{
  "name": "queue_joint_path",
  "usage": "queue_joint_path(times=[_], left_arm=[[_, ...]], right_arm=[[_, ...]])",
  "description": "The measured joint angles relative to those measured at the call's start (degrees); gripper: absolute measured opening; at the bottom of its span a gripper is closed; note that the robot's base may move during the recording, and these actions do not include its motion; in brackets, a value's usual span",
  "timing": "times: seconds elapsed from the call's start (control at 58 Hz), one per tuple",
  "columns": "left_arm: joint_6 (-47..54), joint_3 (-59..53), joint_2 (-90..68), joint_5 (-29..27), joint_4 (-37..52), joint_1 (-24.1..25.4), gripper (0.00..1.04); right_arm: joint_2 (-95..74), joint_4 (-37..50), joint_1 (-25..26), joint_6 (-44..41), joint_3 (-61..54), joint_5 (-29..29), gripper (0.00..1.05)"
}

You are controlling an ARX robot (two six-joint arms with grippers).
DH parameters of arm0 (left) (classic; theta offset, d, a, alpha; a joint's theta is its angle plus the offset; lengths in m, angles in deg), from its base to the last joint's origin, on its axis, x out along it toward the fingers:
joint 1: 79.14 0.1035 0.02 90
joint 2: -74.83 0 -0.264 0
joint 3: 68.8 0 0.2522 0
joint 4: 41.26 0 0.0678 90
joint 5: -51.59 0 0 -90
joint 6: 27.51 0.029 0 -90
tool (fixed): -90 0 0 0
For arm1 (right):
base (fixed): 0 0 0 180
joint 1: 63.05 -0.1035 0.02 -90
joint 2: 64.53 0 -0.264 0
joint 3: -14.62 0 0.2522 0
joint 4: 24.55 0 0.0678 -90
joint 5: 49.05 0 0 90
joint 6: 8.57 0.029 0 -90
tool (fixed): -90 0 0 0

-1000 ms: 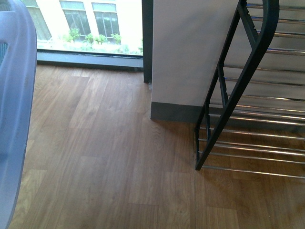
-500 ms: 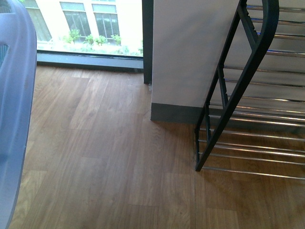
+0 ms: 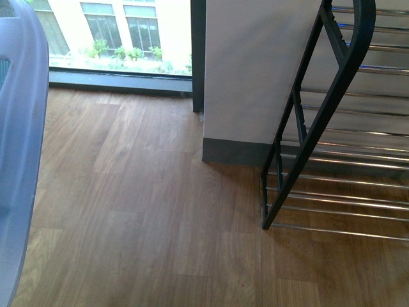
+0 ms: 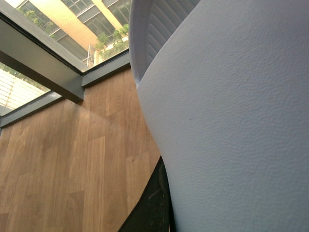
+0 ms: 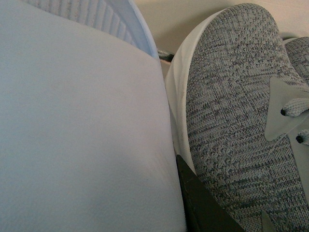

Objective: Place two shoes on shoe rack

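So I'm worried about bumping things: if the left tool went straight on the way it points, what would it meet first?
Probably the pale blue slide sandal, which fills most of the left wrist view right at the camera. Past it lies only wood floor and a window frame. Depth is unclear.

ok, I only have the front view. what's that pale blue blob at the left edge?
Observer: The left wrist view shows it up close. It's a pale blue slide sandal, pebbled outside, ribbed inside.
Operator: Anything at the right arm? It's not in my view.
Observer: The right wrist view has a pale blue sandal too, right beside a grey knit sneaker with a white sole.
Operator: Is it gripping either?
Observer: Can't tell. A dark part of the fingers shows between the two shoes, but the grip itself is out of view.
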Motion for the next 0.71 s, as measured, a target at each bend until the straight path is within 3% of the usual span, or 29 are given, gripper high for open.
queue_joint_path(times=[0.345,0.586,0.707], left_arm=[[0.0,0.0,0.0,0.0,0.0,0.0,0.02],[0.0,0.0,0.0,0.0,0.0,0.0,0.02],[0.0,0.0,0.0,0.0,0.0,0.0,0.02]], right_arm=[[0.0,0.0,0.2,0.2,0.2,0.0,0.01],[0.1,1.3,0.7,0.6,0.1,0.3,0.47],[1.6,2.3,0.7,0.6,-0.9,1.4,0.65]])
